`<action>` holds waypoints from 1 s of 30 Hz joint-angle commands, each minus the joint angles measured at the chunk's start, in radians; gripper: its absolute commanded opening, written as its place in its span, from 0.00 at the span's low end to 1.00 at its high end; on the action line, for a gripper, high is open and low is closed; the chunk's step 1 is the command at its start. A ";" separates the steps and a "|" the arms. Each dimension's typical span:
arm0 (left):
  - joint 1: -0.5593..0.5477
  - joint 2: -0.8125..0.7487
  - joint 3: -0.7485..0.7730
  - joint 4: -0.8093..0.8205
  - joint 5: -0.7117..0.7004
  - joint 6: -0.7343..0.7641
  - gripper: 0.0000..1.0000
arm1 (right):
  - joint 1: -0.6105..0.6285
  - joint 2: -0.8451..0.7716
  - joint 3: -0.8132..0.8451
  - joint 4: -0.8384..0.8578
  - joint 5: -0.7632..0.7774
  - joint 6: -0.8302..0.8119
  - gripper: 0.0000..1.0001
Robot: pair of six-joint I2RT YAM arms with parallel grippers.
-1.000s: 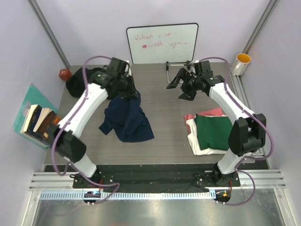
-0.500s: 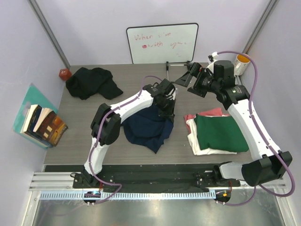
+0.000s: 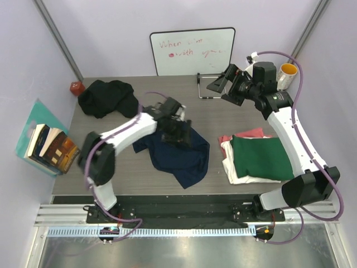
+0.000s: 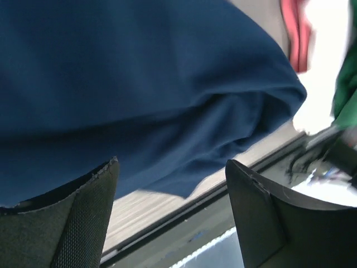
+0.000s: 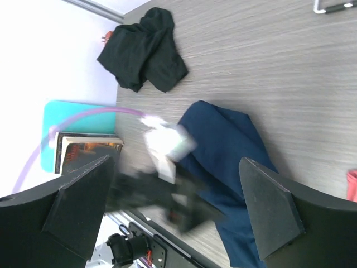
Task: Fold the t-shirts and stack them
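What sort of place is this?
Probably a robot lab cell: grey wood-grain table boxed in by plain lilac wall panels, silver aluminium rail along its near edge, white whiteboard with red writing.

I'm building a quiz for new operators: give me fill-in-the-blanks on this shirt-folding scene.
On the folded stack, the top shirt is ___.
Under the left hand lies the ___ shirt.
The black shirt sits crumpled at the far ___ corner of the table.
The right hand is ___, holding nothing.
Missing: green; navy; left; open.
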 commanded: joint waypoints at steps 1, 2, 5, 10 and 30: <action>0.235 -0.311 -0.130 0.106 -0.170 -0.075 0.78 | 0.002 0.049 0.061 0.043 -0.068 -0.007 1.00; 0.265 -0.355 -0.176 0.102 -0.189 -0.068 0.78 | 0.008 0.066 0.075 0.035 -0.072 -0.008 1.00; 0.360 -0.476 -0.238 0.035 -0.267 -0.023 0.78 | 0.075 0.149 0.140 -0.048 -0.086 -0.057 0.99; 0.451 -0.622 -0.340 -0.022 -0.347 -0.046 0.76 | 0.271 0.337 0.256 -0.246 0.002 -0.166 0.98; 0.571 -0.847 -0.416 -0.147 -0.479 -0.174 0.75 | 0.591 0.856 0.744 -0.553 0.174 -0.316 0.97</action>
